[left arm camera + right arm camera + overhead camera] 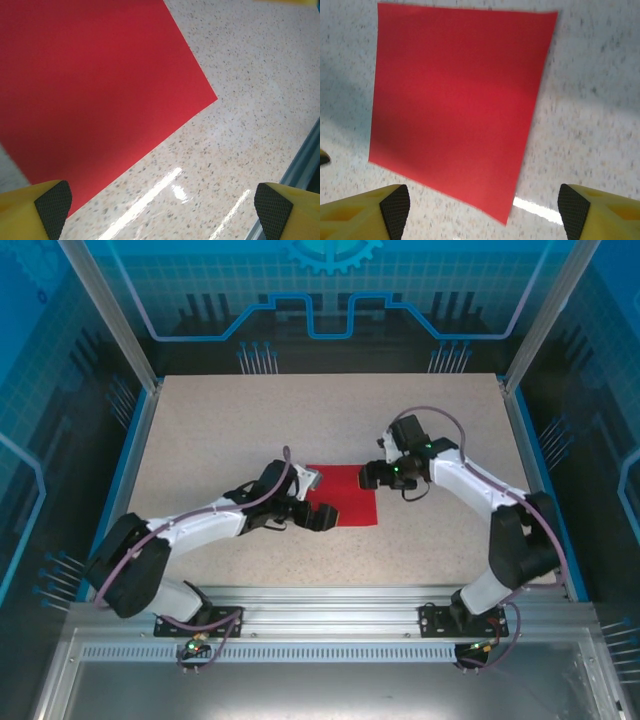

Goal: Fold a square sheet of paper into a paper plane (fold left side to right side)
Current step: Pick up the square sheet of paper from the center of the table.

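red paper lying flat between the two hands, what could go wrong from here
1. The square sheet of paper lies flat on the glossy table with no edge raised, so the left hand may push it along instead of catching its edge.
2. The right hand sits close on the opposite side. If both press or pull at once, the thin sheet could crumple or the fold could land crooked.

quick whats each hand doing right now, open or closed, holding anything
Left hand: open, holding nothing.
Right hand: open, holding nothing, by the square sheet of paper.
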Tool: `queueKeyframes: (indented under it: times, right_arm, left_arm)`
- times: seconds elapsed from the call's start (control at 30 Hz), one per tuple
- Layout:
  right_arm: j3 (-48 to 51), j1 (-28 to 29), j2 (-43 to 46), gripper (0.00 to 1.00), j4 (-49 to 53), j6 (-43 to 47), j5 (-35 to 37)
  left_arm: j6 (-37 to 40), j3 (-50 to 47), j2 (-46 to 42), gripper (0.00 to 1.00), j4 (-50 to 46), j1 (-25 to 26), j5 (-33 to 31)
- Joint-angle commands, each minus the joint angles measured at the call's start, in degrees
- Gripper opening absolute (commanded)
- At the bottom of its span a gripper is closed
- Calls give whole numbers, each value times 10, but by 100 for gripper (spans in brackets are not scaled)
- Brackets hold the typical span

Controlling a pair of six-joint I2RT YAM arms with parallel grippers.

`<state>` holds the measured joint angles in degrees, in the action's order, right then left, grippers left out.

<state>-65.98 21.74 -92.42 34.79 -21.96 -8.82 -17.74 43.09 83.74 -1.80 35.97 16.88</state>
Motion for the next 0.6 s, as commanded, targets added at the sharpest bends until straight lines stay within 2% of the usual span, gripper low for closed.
queueKeyframes:
  times: [0.0, 0.27, 0.57]
  right_arm:
    - [-64, 1, -60, 78, 24, 10, 13]
    - [-163, 0, -187, 73, 38, 7, 45]
    - [-184, 0, -238, 74, 51, 5, 53]
  left_arm:
    - [-22, 33, 30, 99, 9, 9, 39]
    - [-32, 60, 96, 99, 8, 13, 40]
    - [-24, 80, 134, 99, -28, 13, 34]
